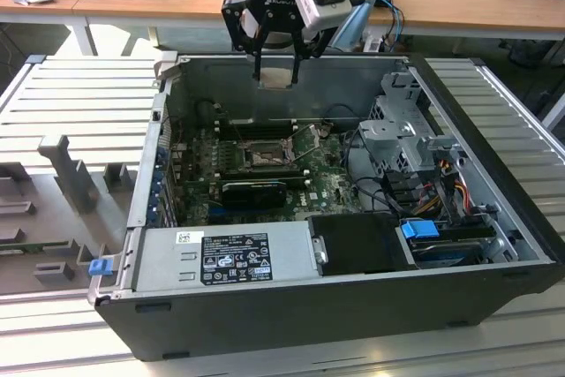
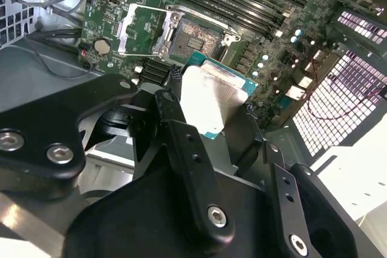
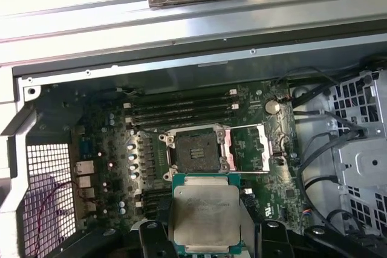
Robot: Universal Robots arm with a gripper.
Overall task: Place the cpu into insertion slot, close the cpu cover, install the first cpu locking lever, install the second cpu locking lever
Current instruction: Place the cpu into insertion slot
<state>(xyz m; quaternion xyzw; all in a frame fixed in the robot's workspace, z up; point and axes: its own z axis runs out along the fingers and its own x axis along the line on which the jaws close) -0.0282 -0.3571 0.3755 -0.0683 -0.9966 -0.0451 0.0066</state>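
In the exterior view the tool hangs over the inside of the open computer case, above the level of the case's rim. It is clenched on the cpu, which shows as a pale square between the black fingers.

In the first wrist view the cpu lies flat in the grasp, silvery top up, with its green edge showing on the sides. A finger presses in on each of two opposite edges.

The insertion slot sits on the green motherboard, bare and uncovered, its dark grid centre exposed. The cpu cover is swung open and lies beside the slot, on the side toward the drive cage. The memory slots run between the slot and the case's far wall.

The relation that matters: the insertion slot lies well below the held chip and roughly beneath it. So the chip is roughly over the slot; it is high and not offset toward the wall. The chip is square, with no long axis, and its edges look roughly parallel to the slot's frame. I judge the first step is in hand and the chip not yet seated.
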